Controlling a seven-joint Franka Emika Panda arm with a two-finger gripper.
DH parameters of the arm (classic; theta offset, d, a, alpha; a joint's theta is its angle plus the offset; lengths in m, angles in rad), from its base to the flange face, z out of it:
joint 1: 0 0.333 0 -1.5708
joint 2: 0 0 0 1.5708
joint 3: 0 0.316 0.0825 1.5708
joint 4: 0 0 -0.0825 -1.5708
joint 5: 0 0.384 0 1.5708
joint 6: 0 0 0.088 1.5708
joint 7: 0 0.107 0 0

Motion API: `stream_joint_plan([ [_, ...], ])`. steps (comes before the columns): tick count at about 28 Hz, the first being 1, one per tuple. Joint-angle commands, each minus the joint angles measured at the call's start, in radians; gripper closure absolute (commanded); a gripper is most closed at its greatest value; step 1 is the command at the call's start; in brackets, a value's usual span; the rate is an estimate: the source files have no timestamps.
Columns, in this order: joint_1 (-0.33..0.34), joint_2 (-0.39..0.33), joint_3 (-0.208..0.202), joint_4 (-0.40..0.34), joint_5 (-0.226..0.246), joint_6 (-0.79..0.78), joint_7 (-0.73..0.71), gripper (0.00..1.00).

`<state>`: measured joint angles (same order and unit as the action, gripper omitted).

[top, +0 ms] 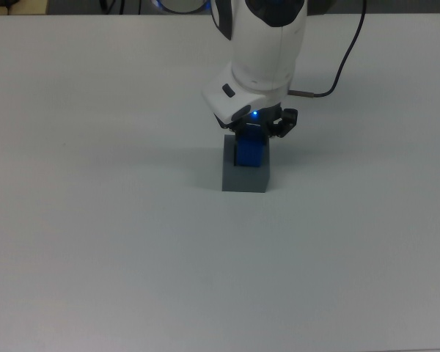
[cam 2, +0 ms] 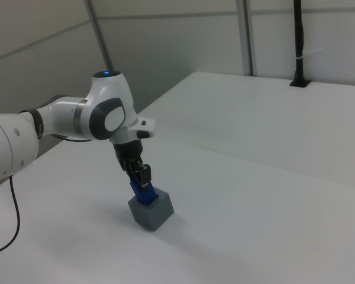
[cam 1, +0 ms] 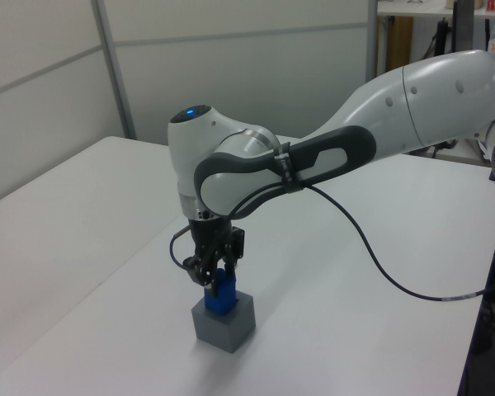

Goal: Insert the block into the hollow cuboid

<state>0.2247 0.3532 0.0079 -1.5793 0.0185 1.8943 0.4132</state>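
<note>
The robot arm [cam 1: 330, 157] reaches out over the white table [top: 95, 242] and points its claw [top: 254, 138] straight down. The claw is closed on the block [top: 250, 150], a small bright blue piece, and holds it by its top part. That leaves the bottom of the block free, and the bottom is the end that has to go in first.

The block is right above the hollow cuboid [top: 244, 178], the grey box with a square hole in its top. In the left view the blue block [cam 1: 223, 294] stands up out of the grey box [cam 1: 223, 323], with its low end at the hole or a little way inside (how deep it sits is hidden by the box walls). The right view shows the same thing: the block [cam 2: 143, 191] pokes up from the top of the box [cam 2: 151, 212], and it looks a bit tilted there.

The grey box sits flat on the table with its hole facing up, so a thing can drop in from above. That seems to be why the arm comes from the top and not from the side.

I think the job is nearly done but not finished, because much of the block is above the box. The hole is only a little bigger than the block, so the block has to line up well. If it leans, a corner could catch on the rim and push the box along the table
</note>
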Motion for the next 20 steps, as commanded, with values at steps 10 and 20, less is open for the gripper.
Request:
stream_joint_plan([
  [10,0.007,0.009,-0.022,-0.004,0.000,-0.061,0.078,0.75],
  [20,0.007,0.004,-0.031,-0.001,0.001,-0.093,0.039,0.75],
])
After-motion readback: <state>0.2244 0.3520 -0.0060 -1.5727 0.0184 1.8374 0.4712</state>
